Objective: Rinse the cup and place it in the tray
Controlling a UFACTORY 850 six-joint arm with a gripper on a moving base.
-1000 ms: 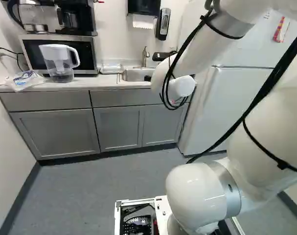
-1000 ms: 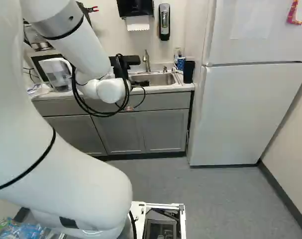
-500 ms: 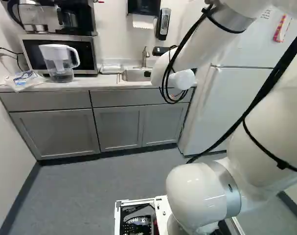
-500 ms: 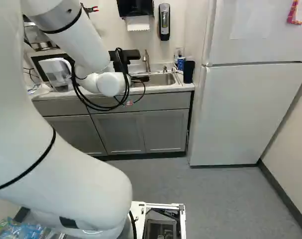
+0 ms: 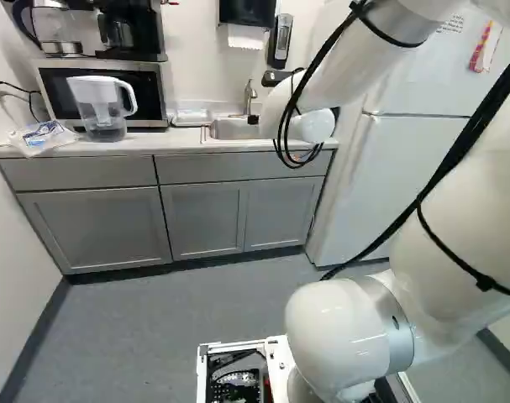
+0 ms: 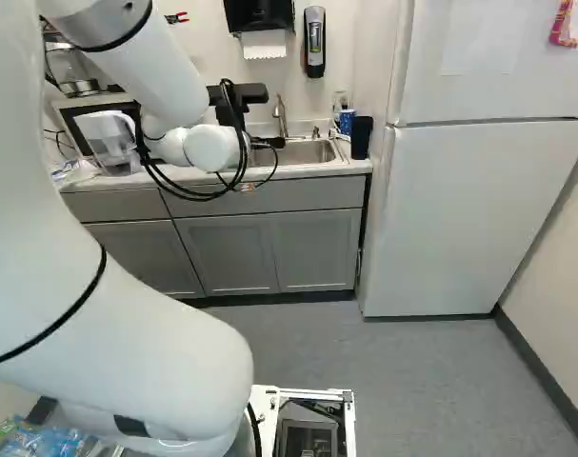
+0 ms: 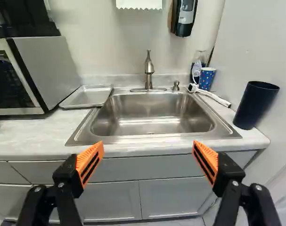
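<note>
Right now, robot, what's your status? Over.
Gripper open, empty. Navy tumbler and dotted cup stand beside the sink, tray on its other side. Nothing seen blocking the tumbler.

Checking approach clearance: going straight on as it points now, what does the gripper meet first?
Probably the sink's front rim or the counter edge just below it in view; depth is unclear.

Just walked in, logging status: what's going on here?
The white robot arm has its black, orange-padded gripper open and empty, facing a stainless-steel sink. No cup is being rinsed. A tall navy cup and a smaller blue patterned cup stand on the sink's one side; a shallow, rectangular, silvery tray lies on the other, with no cup in it.
</note>
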